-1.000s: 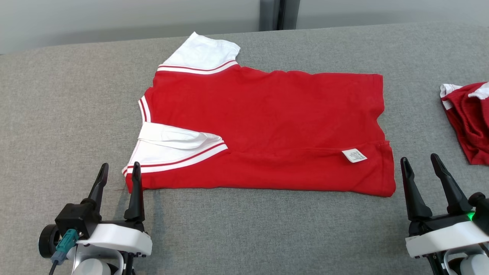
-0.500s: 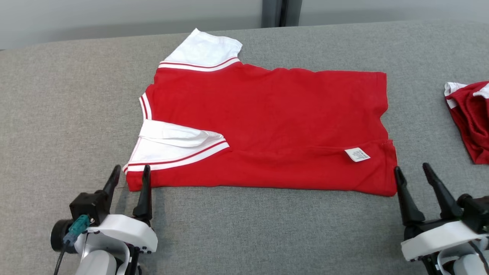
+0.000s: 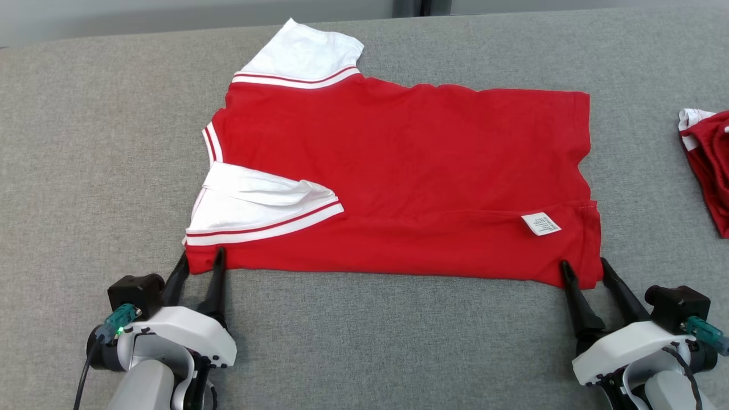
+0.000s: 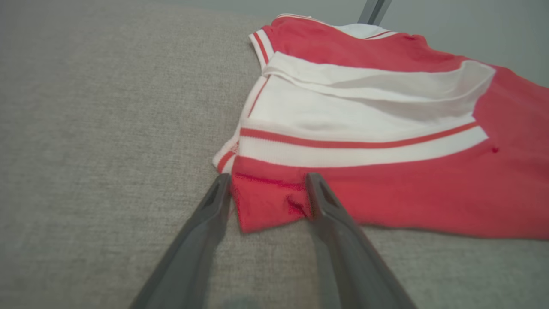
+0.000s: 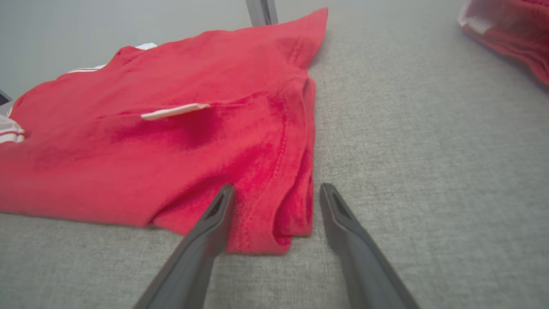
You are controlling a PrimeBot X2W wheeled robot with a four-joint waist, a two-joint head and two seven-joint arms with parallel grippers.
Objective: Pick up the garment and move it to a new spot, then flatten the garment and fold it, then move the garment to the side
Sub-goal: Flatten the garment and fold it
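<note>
While the red shirt [image 3: 398, 171] lies spread on the grey bench [image 3: 85, 142], its near sleeve [image 3: 256, 210] turned in over the body, both pincers sit low at its near edge

Left pincer [image 3: 201, 257]: released, jaws apart, straddling the collar-side corner [image 4: 261, 206]. One finger rests on the cloth, which puckers slightly beside it; the other is just off the edge. Nothing gripped

Right pincer [image 3: 584, 265]: released, jaws wide, either side of the hem corner [image 5: 274, 223]. Nothing gripped

Likely trouble from here:
- the hem corner looks like stacked layers; a shallow bite may take only the top one, and the lower cloth would stay behind on the lift
- the left finger on the cloth may bunch the corner or push it away as the jaws close
- an uneven lift between the two sides would skew the edge and could spill the turned-in sleeve
- a second red garment [image 3: 709, 165] lies well apart on the right; a wide carry that way might snag it
</note>
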